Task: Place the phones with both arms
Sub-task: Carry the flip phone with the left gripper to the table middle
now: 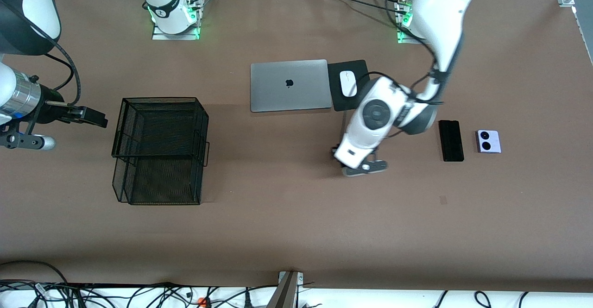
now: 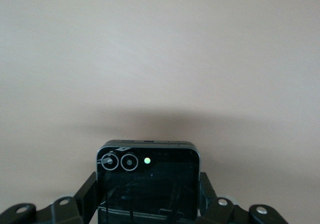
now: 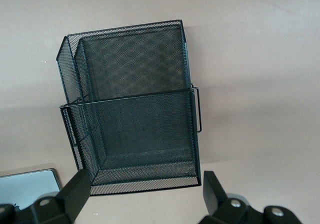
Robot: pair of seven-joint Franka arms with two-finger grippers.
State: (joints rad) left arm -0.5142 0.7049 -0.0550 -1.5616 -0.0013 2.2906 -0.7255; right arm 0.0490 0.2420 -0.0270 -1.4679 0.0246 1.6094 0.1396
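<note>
Left wrist view, left end effector [image 2: 147, 196] clamping black flip phone [image 2: 147, 181]

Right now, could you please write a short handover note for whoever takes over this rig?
Left gripper: shut on the black flip phone, above the table near the laptop.
Right gripper: open, empty, waiting beside the mesh tray.
Slab phone and lavender flip phone lie side by side toward the left arm's end.
Done: one phone grasped. Left: nothing is in the tray yet; all three phones remain to be placed.
</note>
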